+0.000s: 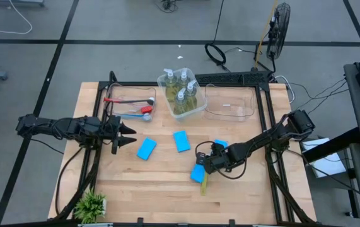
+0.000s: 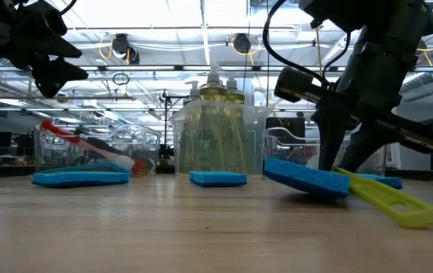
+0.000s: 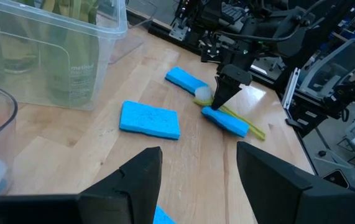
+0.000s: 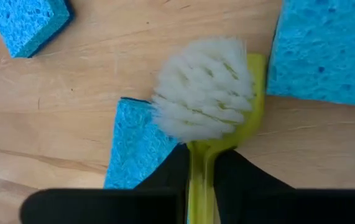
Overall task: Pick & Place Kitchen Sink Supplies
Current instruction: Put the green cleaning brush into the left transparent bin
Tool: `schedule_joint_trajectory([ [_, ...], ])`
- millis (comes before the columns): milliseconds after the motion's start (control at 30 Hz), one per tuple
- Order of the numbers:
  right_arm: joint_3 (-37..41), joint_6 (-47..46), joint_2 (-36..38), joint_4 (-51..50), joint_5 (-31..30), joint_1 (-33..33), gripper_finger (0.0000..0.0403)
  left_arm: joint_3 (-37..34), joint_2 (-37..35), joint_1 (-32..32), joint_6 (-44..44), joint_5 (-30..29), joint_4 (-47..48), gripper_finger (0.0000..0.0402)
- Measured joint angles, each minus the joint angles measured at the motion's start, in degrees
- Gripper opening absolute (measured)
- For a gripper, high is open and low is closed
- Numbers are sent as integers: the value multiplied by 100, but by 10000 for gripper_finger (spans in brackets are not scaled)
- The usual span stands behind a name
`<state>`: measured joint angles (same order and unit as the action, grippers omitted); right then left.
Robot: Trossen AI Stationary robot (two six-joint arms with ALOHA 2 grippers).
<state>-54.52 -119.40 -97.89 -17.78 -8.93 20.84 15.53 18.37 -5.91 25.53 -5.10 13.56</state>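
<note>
My right gripper (image 1: 206, 162) stands over the table's middle right, shut on the yellow-green dish brush (image 1: 203, 183). The brush's white bristle head (image 4: 205, 106) shows just past the fingers. A blue sponge (image 2: 307, 180) lies tilted beside and under the brush. Three more blue sponges (image 1: 146, 149) (image 1: 181, 140) (image 1: 220, 145) lie flat on the table. Several soap bottles (image 1: 181, 88) stand in the middle clear bin. Red and blue brushes (image 1: 129, 107) lie in the left bin. My left gripper (image 1: 129, 133) hovers open above the table's left side, touching nothing. My right gripper pinches the yellow-green brush by its neck (image 4: 202, 163), just behind the bristle head, between its two fingers (image 4: 239, 171). The fingers come from above, pointing down, across the handle. The brush slopes down from the hold, with its free handle end (image 2: 409, 214) on the table.
Three clear bins sit along the far edge: left (image 1: 129, 94), middle (image 1: 195, 107) and right (image 1: 229, 104), the right one holding nothing I can see. A small potted plant (image 1: 91, 205) stands at the near left corner. Bare wood lies between the sponges and the near edge.
</note>
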Motion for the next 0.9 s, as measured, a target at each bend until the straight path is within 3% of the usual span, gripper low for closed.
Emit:
schedule_joint_trajectory([
  [733,13,549,718,-263,-11,24,12,0,-2,0,-26,2,-4,209],
  [900,13,982,757,133,-199,24,8,0,-2,0,6,2,-8,209],
])
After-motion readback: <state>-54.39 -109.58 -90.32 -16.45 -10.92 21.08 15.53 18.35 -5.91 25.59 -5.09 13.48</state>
